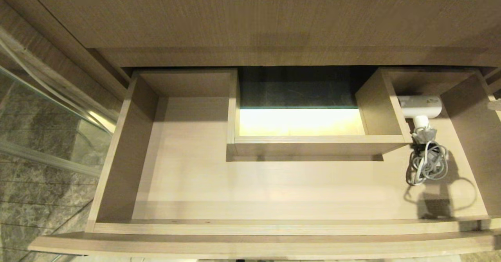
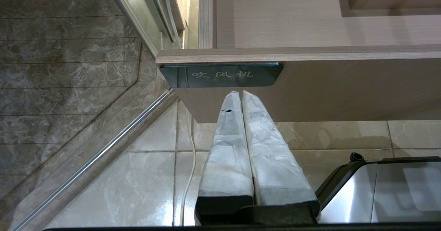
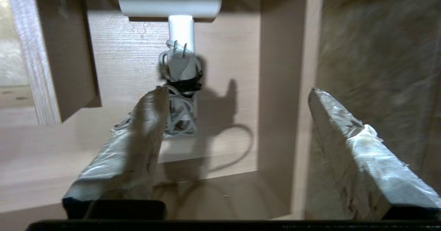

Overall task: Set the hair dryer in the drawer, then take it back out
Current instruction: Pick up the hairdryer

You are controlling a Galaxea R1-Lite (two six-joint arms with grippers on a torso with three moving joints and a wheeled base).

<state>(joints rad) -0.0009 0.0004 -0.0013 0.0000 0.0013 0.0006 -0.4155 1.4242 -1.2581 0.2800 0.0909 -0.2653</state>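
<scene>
The drawer point(image 1: 274, 227) is pulled out wide below the wood-grain panel. The white hair dryer point(image 1: 420, 106) lies on its floor in the back right corner, with its bundled grey cord point(image 1: 428, 162) in front of it. In the right wrist view my right gripper point(image 3: 236, 90) is open and holds nothing. It hangs above the drawer's right side, a short way in front of the hair dryer point(image 3: 168, 0). One finger point(image 3: 148, 131) overlaps the cord bundle point(image 3: 181, 115) and the other finger point(image 3: 341, 138) is beyond the drawer's side wall point(image 3: 275, 86). My left gripper point(image 2: 240, 93) is shut and empty, just under the drawer's dark label point(image 2: 220, 75).
A boxed cut-out point(image 1: 301, 125) sits mid-back in the drawer, lit from below. A glass partition point(image 1: 47, 109) and marble floor lie to the left. On the tiles under the drawer front are a thin white cable point(image 2: 187, 162) and a shiny dark housing point(image 2: 379, 189).
</scene>
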